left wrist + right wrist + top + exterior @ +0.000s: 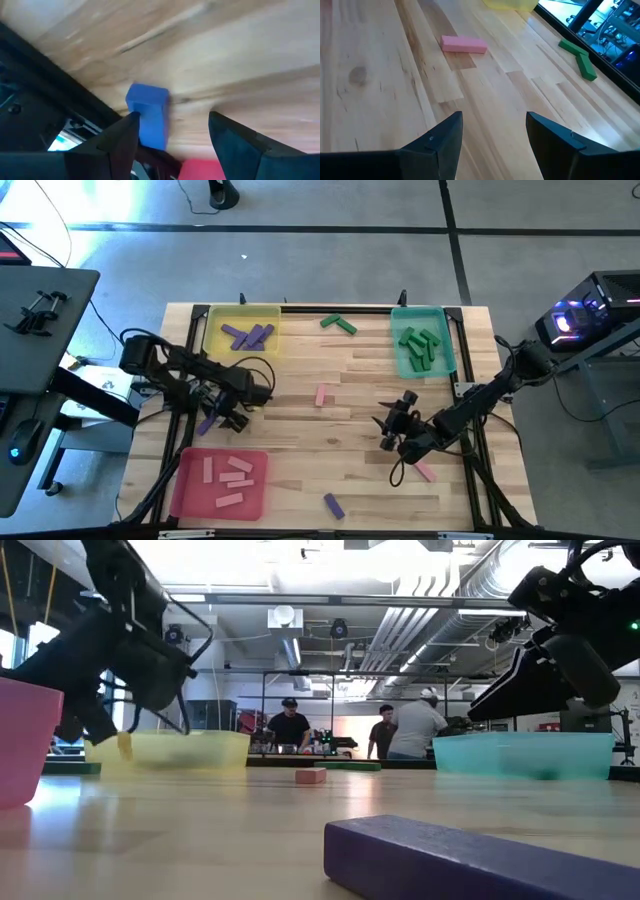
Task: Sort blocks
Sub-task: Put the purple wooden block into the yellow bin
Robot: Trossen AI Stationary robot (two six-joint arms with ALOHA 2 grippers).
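Observation:
My left gripper (225, 418) (172, 117) is open near the table's left side, between the yellow tray (243, 330) and the red tray (220, 480). A purple block (207, 423) (149, 117) sits between its fingers, close against one of them. My right gripper (392, 430) (495, 117) is open and empty over the table's right half. It points toward a pink block (321, 394) (464, 44) that lies flat on the wood. Two green blocks (338, 324) (577, 52) lie at the far edge. Another pink block (425, 471) lies by the right arm. My left gripper has the purple block against the inner side of one finger (125, 131), while the other finger (225, 130) stands clear of it. I cannot tell whether the near finger touches the block, or whether the block rests on the table.
The yellow tray holds purple blocks, the teal tray (423, 340) holds green blocks and the red tray holds pink blocks. A loose purple block (333, 505) (470, 860) lies near the front edge. People stand in the room beyond the table.

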